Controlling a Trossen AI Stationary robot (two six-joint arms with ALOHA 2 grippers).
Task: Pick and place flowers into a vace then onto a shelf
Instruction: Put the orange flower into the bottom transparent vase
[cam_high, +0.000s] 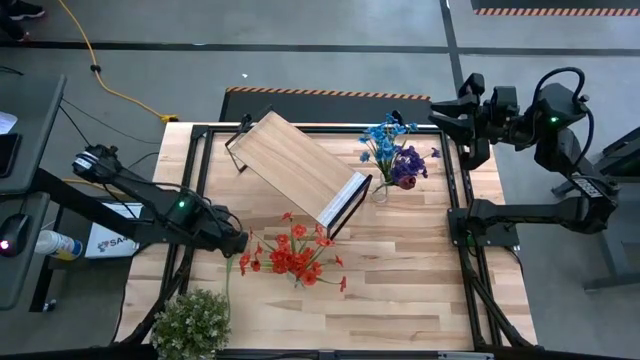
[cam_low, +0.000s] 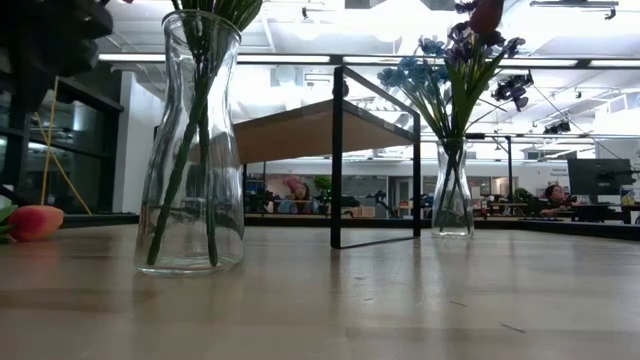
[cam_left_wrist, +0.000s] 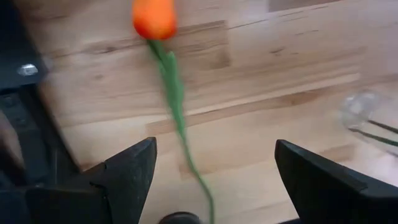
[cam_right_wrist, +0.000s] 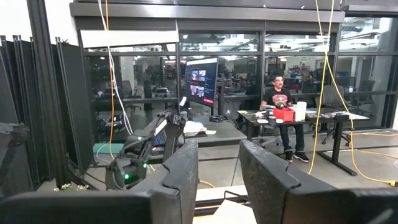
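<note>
A single orange-bloomed flower (cam_left_wrist: 154, 18) lies flat on the table, and its green stem (cam_left_wrist: 177, 112) runs between the fingers of my left gripper (cam_left_wrist: 214, 155). That gripper is open and sits low over the stem (cam_high: 243, 243), just left of a glass vase (cam_low: 190, 150) holding red and orange flowers (cam_high: 297, 255). The loose bloom (cam_low: 35, 222) also shows at table height. A second vase (cam_low: 452, 190) holds blue and purple flowers (cam_high: 393, 150) beside the shelf (cam_high: 300, 165). My right gripper (cam_right_wrist: 217, 168) is open and waits high off the table's far right corner (cam_high: 445, 118).
The light-wood shelf on its black frame stands slantwise on the far middle of the table. A bushy pale green plant (cam_high: 190, 325) sits at the near left corner. Black frame rails (cam_high: 200, 190) run along both sides. Bare tabletop (cam_high: 410, 270) lies at the near right.
</note>
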